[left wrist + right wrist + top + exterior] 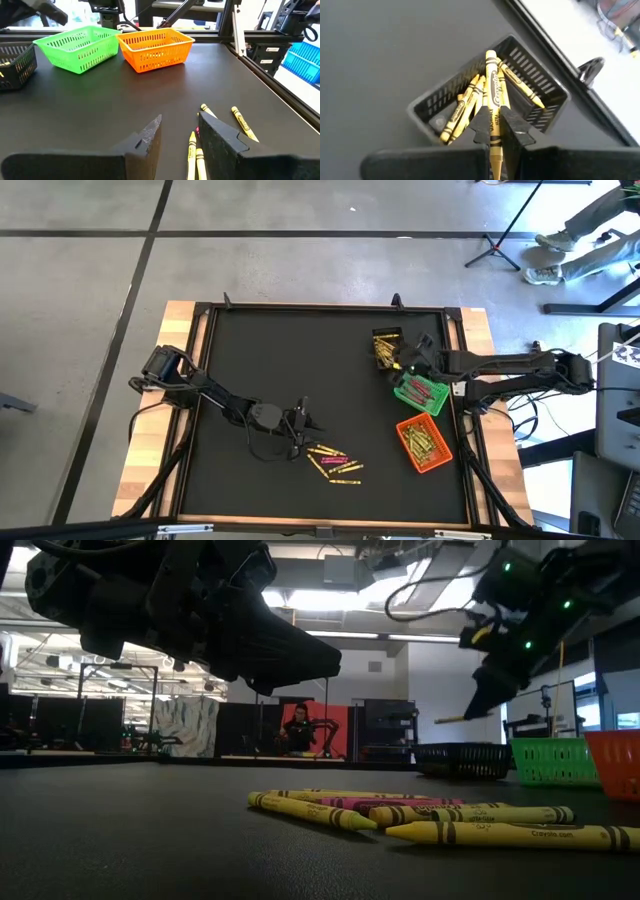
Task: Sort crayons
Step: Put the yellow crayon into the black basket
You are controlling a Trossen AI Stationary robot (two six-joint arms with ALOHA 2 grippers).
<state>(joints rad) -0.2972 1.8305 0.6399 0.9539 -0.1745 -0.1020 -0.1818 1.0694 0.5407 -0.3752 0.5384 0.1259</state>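
While my right pincer [495, 122] is gripping a yellow crayon [493, 95] over the black bin [540, 85], several loose crayons [335, 462] are waiting by my open left pincer [300, 423].

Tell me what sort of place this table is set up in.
Likely a robotics lab or workshop: a bare concrete floor around the table, a tripod stand, and another robot arm in the room behind.

Black mat [300, 360] framed by a pale wooden table edge [150, 420]. Black bin [530, 80] with slotted walls, holding yellow crayons [470, 102] with black-printed labels. Beside the black bin, green bin [75, 45]; then orange bin [155, 45]. Loose crayons [420, 815] on the mat: mostly yellow, one magenta crayon [400, 802] among them. Both grippers dark.
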